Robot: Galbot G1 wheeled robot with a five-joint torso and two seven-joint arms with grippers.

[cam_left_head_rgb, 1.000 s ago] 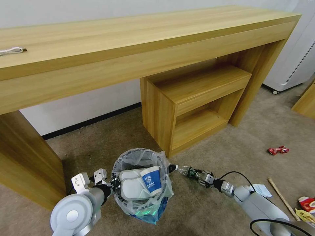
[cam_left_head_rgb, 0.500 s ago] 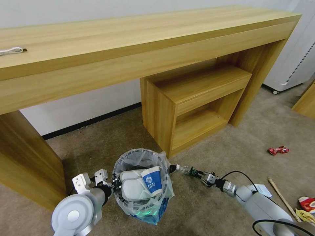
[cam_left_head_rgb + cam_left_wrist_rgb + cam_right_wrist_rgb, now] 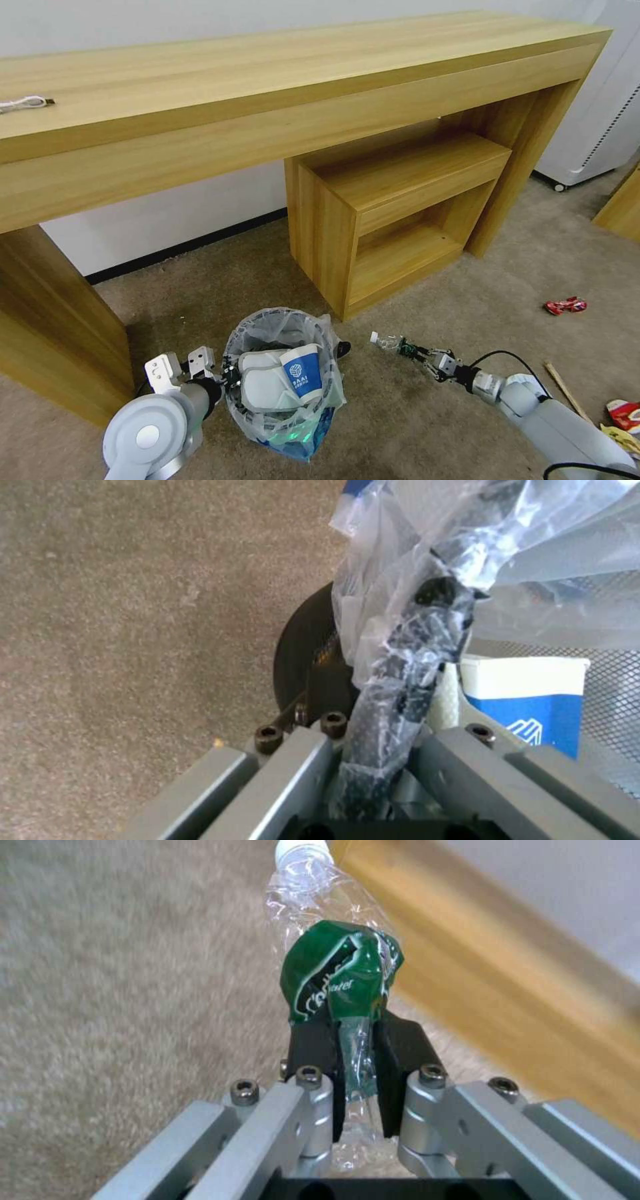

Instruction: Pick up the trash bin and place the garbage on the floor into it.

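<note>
The trash bin [image 3: 283, 407], a dark wire bin lined with a clear bag, sits on the beige floor [image 3: 427, 293] below the desk. Inside lie a white slipper [image 3: 263, 390] and a blue-white paper cup [image 3: 303, 373]. My left gripper [image 3: 229, 379] is shut on the bin's bag-wrapped rim [image 3: 407, 670]; the cup [image 3: 527, 700] shows beside it. To the right of the bin, apart from it, my right gripper [image 3: 419, 352] is shut on a crushed plastic bottle [image 3: 390, 343] with a green label [image 3: 343, 975]. More garbage lies at the right: a red wrapper [image 3: 565, 305] and a wooden stick [image 3: 561, 385].
A long wooden desk [image 3: 267, 87] spans the back, with its leg panel [image 3: 53, 333] left of the bin and a low shelf unit [image 3: 393, 213] behind the bottle. More wrappers [image 3: 623, 417] lie at the right edge. A white appliance [image 3: 600, 120] stands at the far right.
My right gripper has drawn back to the right with the bottle, whose tip was at the bin's edge. The bin and left gripper have shifted slightly to the left.
</note>
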